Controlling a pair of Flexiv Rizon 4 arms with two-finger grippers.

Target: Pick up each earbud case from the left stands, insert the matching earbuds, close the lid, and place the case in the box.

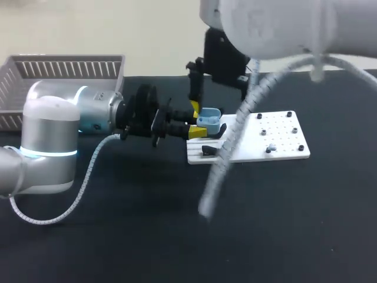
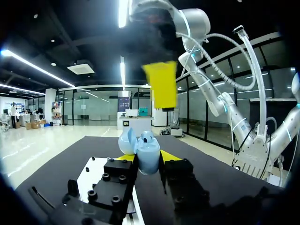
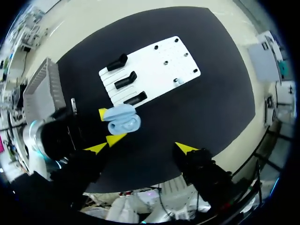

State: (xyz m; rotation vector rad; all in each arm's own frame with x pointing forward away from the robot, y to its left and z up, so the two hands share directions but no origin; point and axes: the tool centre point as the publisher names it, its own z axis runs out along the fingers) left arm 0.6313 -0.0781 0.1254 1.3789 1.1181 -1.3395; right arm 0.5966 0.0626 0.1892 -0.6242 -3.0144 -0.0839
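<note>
Blue earbud case point(image 2: 148, 152): lifted, lid open, clamped in left claw point(image 2: 147, 158). Right claw point(image 3: 140, 148) above case, fingers apart, empty. Apparently outstanding: earbuds, lid closure, box point(image 1: 65, 66).

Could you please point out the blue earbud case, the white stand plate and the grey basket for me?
blue earbud case point(image 2: 149, 157): left wrist view, on its rounded body.
white stand plate point(image 1: 285, 140): head view, on bare surface near its right end.
grey basket point(image 1: 65, 69): head view, on its slatted wall.
</note>
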